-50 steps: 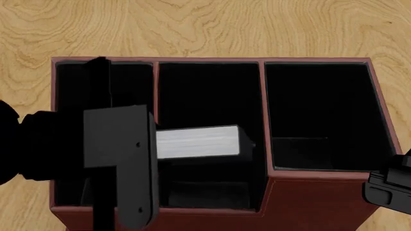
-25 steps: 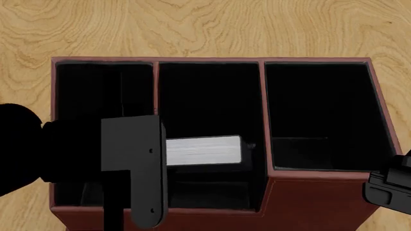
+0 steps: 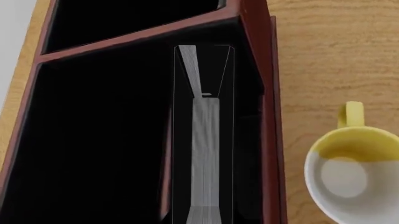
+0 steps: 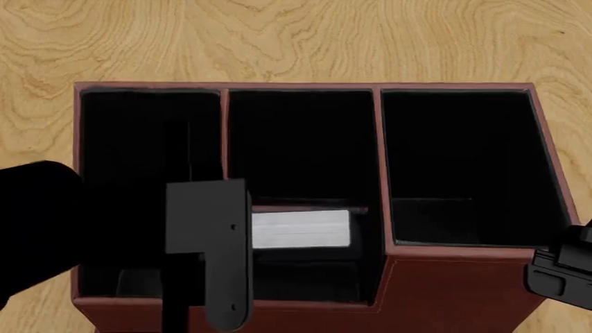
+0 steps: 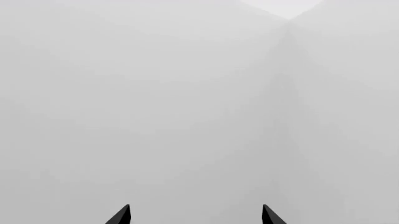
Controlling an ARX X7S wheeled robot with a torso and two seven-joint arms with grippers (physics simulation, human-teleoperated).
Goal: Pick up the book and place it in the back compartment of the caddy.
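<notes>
Lower book (image 4: 301,229) straight into caddy (image 4: 462,277) middle cell, clear of divider; left gripper (image 4: 242,229) jaws apparently clamped on it, right gripper (image 5: 195,215) jaws apart.

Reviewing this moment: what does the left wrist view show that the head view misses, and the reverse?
Only the left wrist view shows the white-and-yellow ceramic mug standing on the wooden table beside the caddy. Only the head view shows all three far cells, the left arm's dark body over the caddy and part of the right gripper. Both show the red-brown, black-lined caddy with the black hardcover book's white page block inside it.
</notes>
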